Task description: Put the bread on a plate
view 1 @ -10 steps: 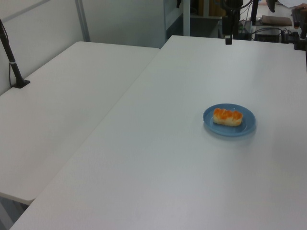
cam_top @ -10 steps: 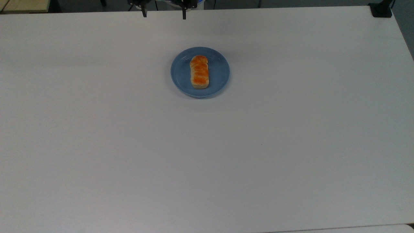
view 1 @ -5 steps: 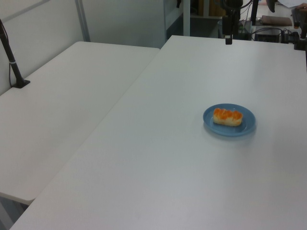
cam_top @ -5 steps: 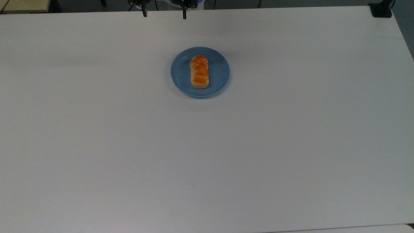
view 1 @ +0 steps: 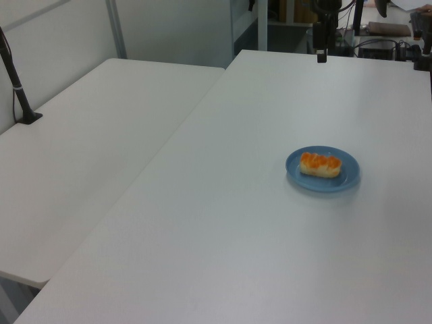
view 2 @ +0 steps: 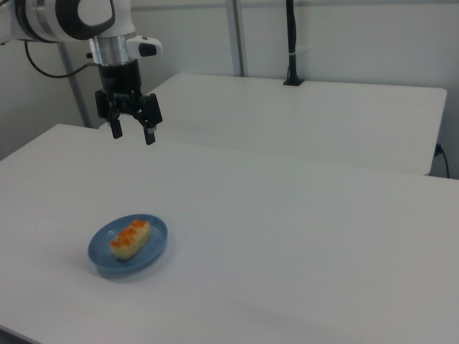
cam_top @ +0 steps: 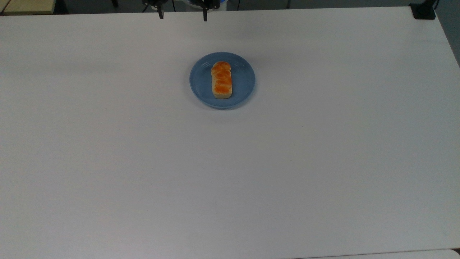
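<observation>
1. White counter (cam_top: 323, 162), broad and bare around the plate, with wide open room on every side; far edge running along the top of the top view, right edge slanting off at the top view's right.
2. Second white counter (view 1: 101, 135) butted against the first on the left view's left, a dark post (view 1: 17, 84) clamped at its outer edge; the same dark post (view 2: 291, 43) standing at the far end in the right view.
3. Hand (view 2: 133, 134) hanging in the air over the far edge of the counter, fingers spread well apart and pointing down, clamped on nothing; fingertips (cam_top: 160, 15) poking in at the top of the top view.
4. Blue plate (cam_top: 240, 68) flat on the counter, well apart from the hand, below it in the top view and lower in the right view.
5. Bread (cam_top: 221, 79) lying on the plate, a little off centre toward the top view's left, glossy orange top up, pale sides showing.
6. Long axis of the bread running up and down in the top view, one end toward the hand's edge of the counter; across in the left view (view 1: 320, 164).
7. No readable writing or label on bread, plate or counter.
</observation>
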Controlling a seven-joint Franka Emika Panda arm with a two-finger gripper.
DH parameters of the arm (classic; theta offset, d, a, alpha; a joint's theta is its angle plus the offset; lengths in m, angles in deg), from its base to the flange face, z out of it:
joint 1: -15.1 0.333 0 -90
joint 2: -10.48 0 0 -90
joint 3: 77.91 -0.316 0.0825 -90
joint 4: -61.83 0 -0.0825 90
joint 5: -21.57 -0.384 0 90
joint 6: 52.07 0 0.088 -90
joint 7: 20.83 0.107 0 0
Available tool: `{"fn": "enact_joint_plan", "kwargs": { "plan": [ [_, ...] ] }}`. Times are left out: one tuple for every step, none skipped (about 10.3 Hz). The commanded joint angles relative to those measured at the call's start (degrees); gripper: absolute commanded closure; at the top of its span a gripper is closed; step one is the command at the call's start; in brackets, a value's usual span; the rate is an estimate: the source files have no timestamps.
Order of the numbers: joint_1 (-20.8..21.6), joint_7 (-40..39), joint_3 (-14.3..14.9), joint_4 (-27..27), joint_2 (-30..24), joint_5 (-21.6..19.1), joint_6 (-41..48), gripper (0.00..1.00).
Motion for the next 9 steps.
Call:
{"fn": "enact_joint_plan", "kwargs": {
  "plan": [
    [0.51, -0.75, 0.25, -0.05, -0.72, 0.0, 0.45, 0.0],
    [0.51, -0.75, 0.25, -0.05, -0.72, 0.17, 0.45, 0.0],
    [0.51, -0.75, 0.25, -0.05, -0.89, 0.09, 0.54, 0.0],
    [0.51, -0.75, 0.25, -0.05, -0.81, 0.09, 0.63, 0.0],
    [0.51, -0.75, 0.25, -0.05, -0.72, 0.09, 0.54, 0.0],
    [0.42, -0.84, 0.25, -0.05, -0.72, 0.17, 0.37, 0.0],
    [0.51, -0.84, 0.25, -0.05, -0.89, 0.17, 0.28, 0.0],
    [0.6, -0.93, 0.25, 0.03, -0.9, 0.52, 0.1, 0.0],
    [0.77, -0.93, 0.17, 0.04, -0.64, 1.22, -0.07, 0.0]
  ]
}}
